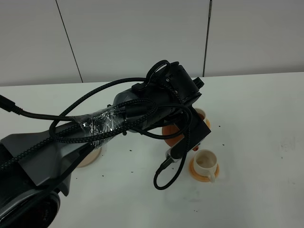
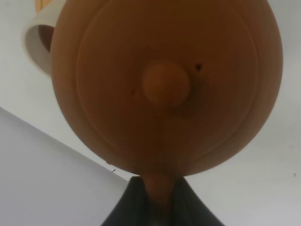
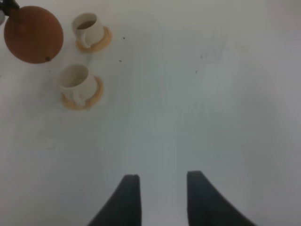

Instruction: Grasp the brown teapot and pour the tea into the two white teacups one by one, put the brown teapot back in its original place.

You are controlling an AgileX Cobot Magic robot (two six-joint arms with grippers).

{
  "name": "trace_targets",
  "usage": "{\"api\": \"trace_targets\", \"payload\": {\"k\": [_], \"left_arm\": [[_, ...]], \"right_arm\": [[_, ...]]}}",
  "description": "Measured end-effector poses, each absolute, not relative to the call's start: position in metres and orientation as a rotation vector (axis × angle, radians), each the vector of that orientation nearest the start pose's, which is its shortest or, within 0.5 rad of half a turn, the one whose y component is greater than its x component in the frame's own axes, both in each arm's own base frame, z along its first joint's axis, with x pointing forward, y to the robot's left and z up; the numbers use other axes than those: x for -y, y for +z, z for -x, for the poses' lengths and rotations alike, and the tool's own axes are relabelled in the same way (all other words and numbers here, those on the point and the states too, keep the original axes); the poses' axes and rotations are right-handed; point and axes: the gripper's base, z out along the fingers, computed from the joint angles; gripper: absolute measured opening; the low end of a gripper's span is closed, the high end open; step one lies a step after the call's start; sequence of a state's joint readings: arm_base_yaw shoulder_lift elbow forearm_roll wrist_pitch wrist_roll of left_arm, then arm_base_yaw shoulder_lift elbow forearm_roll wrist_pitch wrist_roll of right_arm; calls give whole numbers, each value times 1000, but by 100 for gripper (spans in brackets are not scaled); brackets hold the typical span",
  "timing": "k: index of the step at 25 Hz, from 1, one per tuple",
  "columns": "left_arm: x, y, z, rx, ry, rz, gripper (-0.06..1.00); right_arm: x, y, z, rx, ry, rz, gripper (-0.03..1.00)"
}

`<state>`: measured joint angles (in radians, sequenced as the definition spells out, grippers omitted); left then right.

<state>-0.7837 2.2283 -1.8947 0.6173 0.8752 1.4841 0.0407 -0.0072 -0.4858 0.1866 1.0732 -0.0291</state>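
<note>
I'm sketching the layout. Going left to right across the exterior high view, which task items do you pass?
Beige plate → brown teapot → nearer white teacup. The farther cup is left out: it sits level with the nearer one.

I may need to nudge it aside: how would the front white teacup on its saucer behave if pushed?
Likely rigid and light: the teacup looks small and ceramic. Standing loose on its orange saucer, it may slide or drag the saucer. Upright and narrow, it could tip.
</note>
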Motion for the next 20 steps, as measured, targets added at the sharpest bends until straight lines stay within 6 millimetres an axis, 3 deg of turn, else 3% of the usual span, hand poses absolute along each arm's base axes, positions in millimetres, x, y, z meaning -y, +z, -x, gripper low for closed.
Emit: {"api": "trace_targets", "payload": {"k": [20], "left_arm": [[334, 216, -372, 771, -1168, 3085, 17]], "right_arm": [[-15, 273, 6, -2056, 231, 81, 24]]}}
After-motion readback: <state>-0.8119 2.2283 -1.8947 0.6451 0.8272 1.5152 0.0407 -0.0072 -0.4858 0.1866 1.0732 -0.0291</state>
